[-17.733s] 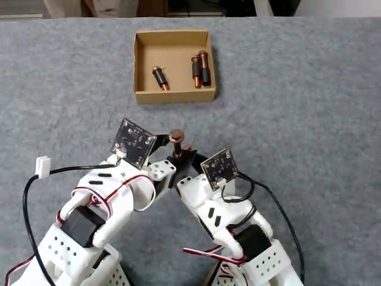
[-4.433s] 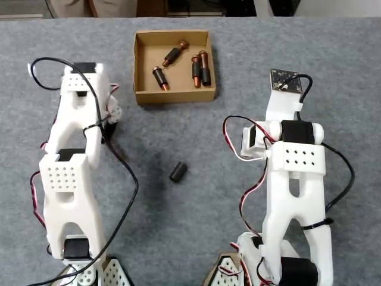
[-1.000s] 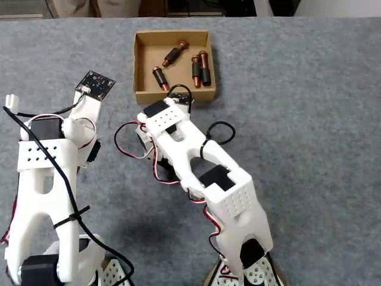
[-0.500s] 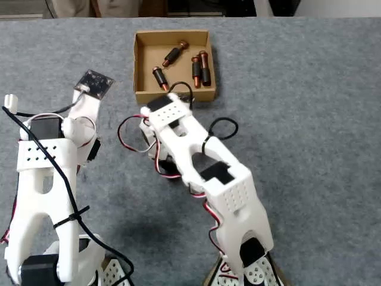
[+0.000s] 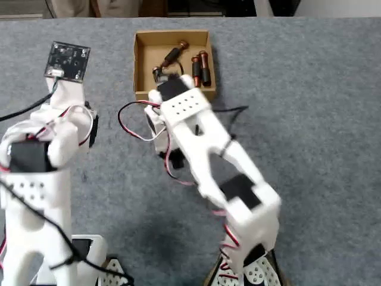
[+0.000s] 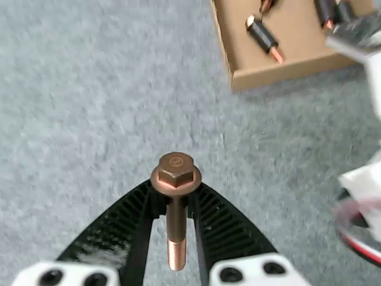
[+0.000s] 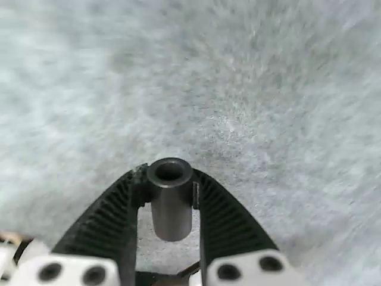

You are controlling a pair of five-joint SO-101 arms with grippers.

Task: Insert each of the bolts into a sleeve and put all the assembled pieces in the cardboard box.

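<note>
My left gripper (image 6: pixel 174 192) is shut on a copper bolt (image 6: pixel 175 205), hex head up and shank hanging between the fingers, above grey carpet beside the cardboard box (image 6: pixel 280 74). My right gripper (image 7: pixel 169 179) is shut on a dark sleeve (image 7: pixel 171 199), held with its bore facing the camera over the carpet. From above, the left arm (image 5: pixel 50 140) stands at the left. The right arm (image 5: pixel 199 134) stretches up the middle, its wrist at the front wall of the cardboard box (image 5: pixel 136 65). Several assembled pieces (image 5: pixel 200 68) lie inside.
Grey carpet covers the table. The right arm's white links and red wires (image 6: pixel 363 196) show close by in the left wrist view. Open carpet lies to the right of the box and of the right arm.
The right arm has risen from the spot where the sleeve lay and swung toward the box front. The left arm has lifted, its camera board moving up and to the left.
</note>
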